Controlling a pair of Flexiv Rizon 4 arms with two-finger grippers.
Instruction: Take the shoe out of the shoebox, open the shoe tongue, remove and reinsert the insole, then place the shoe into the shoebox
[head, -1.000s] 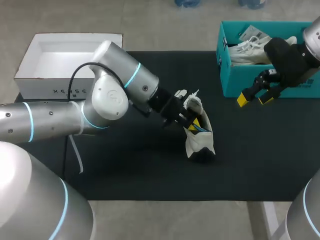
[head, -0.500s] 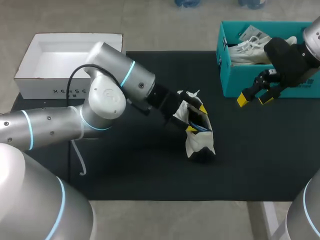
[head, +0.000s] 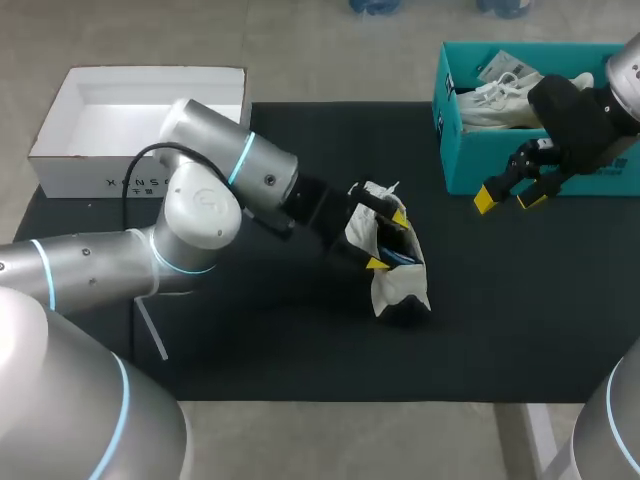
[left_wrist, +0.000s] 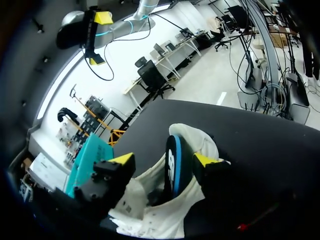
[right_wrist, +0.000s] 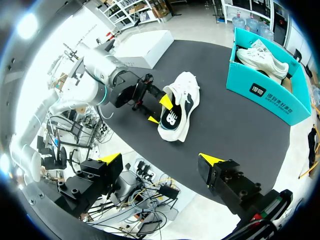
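**Position.** The shoe (head: 395, 265) lies on the black mat (head: 250, 340) at mid-frame in the head view, out of the teal shoebox (head: 520, 165) at upper right. That box holds a second shoe (head: 500, 100). My left fingers (head: 388, 241) are spread, with one yellow tip on either side of the shoe's opening. My right fingers (head: 510, 195) are also spread and hold nothing. They hang just in front of the shoebox, well apart from the shoe.

**Step in hand (judgement).** This looks like insole removal. To do it well, I should close on the insole's raised edge alone and keep the collar fabric out of the pinch. The draw should then run along the shoe's length, not straight up. Nothing pins the shoe, so it may lift or drag with the pull.

**View comparison.**
- The left wrist view shows a dark, blue-edged insole (left_wrist: 173, 170) standing on edge between my left fingers (left_wrist: 164, 160). One tip is close against it and the other stands off. The head view shows this less clearly.
- The right wrist view shows the shoe (right_wrist: 177, 107) whole, on its side, with the left tips at its opening. It confirms that my right fingers (right_wrist: 161, 162) are wide apart.
- The head view shows the white box (head: 100, 180) at upper left; the right wrist view shows it too.
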